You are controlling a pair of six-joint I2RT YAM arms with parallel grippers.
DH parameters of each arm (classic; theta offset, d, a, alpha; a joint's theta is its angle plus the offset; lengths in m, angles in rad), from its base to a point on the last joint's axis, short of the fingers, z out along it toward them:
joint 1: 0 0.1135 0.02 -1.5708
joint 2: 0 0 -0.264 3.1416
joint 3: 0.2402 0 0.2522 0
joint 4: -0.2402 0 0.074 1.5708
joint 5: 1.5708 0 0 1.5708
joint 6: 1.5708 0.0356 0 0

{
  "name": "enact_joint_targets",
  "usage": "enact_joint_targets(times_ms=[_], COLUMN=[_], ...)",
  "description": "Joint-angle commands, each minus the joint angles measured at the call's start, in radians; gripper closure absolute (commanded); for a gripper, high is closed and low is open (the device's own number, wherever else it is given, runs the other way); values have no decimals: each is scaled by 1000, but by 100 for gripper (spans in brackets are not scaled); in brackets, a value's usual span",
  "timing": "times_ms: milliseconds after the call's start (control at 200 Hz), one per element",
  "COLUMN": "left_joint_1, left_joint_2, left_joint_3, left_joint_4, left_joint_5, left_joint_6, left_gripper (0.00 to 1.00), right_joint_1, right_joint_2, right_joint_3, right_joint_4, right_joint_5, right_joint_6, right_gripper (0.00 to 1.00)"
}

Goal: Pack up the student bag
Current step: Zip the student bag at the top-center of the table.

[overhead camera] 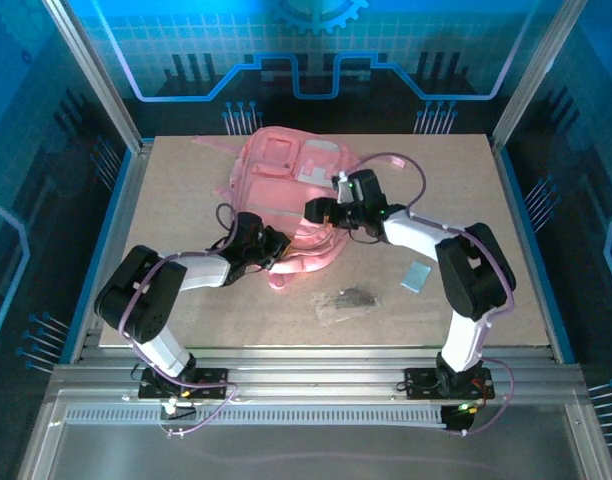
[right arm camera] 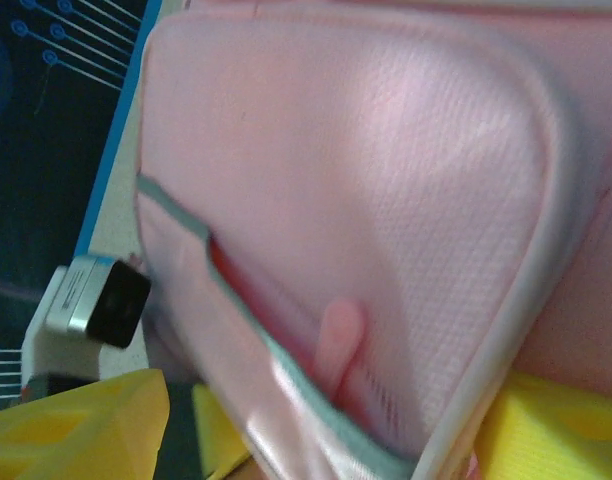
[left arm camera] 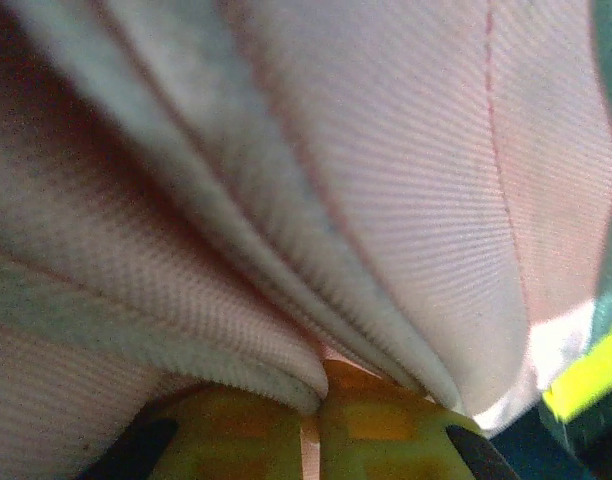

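The student bag [overhead camera: 286,175], a large pink backpack, lies flat on the board at the back centre. My left gripper [overhead camera: 279,247] is at the bag's near edge. In the left wrist view its yellow fingers [left arm camera: 396,430] are pressed together, with a fold of the bag's pink fabric [left arm camera: 386,180] pinched between them. My right gripper [overhead camera: 316,211] hovers over the bag's right side. In the right wrist view its yellow fingers [right arm camera: 76,430] stand wide apart astride a pocket panel [right arm camera: 386,180], where a pink zip pull [right arm camera: 338,340] hangs at a slit opening.
A small pale blue flat piece [overhead camera: 417,274] lies on the board at the right. A clear packet with dark contents [overhead camera: 346,300] lies near the front centre. A silver and black block [right arm camera: 96,300] in the right wrist view is the camera on my left wrist.
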Motion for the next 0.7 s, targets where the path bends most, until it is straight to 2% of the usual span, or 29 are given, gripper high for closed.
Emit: enact_joint_targets(times_ms=[0, 150, 370, 560, 690], left_joint_1=[-49, -61, -58, -32, -25], left_joint_2=[34, 39, -23, -152, -267], left_joint_3=[76, 66, 42, 82, 138], left_joint_4=[114, 136, 110, -108, -341], left_joint_5=[36, 22, 21, 8, -75], left_joint_6=[-8, -20, 16, 184, 356], left_gripper=[92, 92, 92, 80, 63], right_joint_1=[103, 134, 102, 29, -10], right_joint_2=[-69, -80, -105, -194, -222], right_joint_3=[-65, -69, -23, -5, 25], right_joint_4=[-50, -77, -226, -360, -412], right_joint_5=[-78, -64, 6, 84, 135], right_joint_6=[43, 58, -22, -101, -141], right_gripper=[23, 23, 23, 23, 23])
